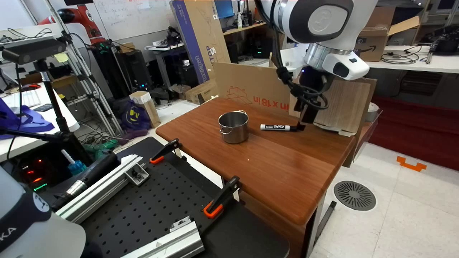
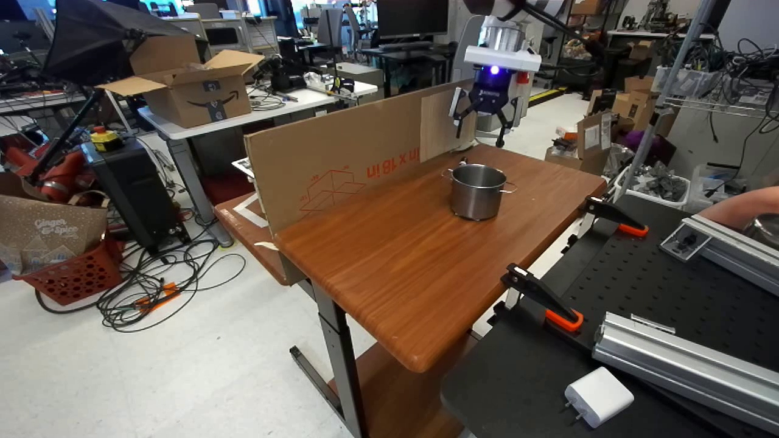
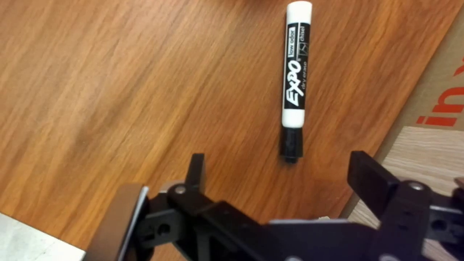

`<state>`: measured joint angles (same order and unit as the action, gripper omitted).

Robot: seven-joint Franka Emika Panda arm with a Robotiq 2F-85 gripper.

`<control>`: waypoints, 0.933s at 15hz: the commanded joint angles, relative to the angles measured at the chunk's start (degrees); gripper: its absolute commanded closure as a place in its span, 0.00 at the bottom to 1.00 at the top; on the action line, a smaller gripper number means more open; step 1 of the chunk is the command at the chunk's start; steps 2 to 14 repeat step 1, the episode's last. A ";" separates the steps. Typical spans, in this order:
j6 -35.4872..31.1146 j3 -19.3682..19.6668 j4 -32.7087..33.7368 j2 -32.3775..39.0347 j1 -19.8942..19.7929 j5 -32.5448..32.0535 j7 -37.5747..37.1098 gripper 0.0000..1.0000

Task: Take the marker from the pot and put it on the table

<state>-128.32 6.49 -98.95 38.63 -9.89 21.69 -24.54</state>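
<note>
The marker (image 1: pixel 278 127) is a white and black EXPO pen with a black cap. It lies flat on the brown wooden table (image 1: pixel 283 172), beside the silver metal pot (image 1: pixel 233 128) and apart from it. In the wrist view the marker (image 3: pixel 295 72) points its cap toward my gripper (image 3: pixel 277 159). My gripper is open and empty, its fingers wide apart above the table, with the cap's end in line between them. In an exterior view my gripper (image 2: pixel 479 139) hovers behind the pot (image 2: pixel 475 198), which hides most of the marker. The pot's bottom inside is not visible.
A cardboard sheet (image 1: pixel 251 84) with red print stands along the table's edge, with a pale wooden panel (image 1: pixel 340 104) close behind my gripper. Black and orange clamps (image 1: pixel 222 197) sit at the opposite edge, joining the black perforated board (image 1: pixel 150 204).
</note>
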 commanded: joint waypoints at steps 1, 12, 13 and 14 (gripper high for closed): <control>0.16 0.21 0.19 0.09 0.13 0.11 0.09 0.00; 0.16 0.21 0.19 0.09 0.13 0.11 0.09 0.00; 0.16 0.21 0.19 0.09 0.13 0.11 0.09 0.00; 0.16 0.21 0.19 0.09 0.13 0.11 0.09 0.00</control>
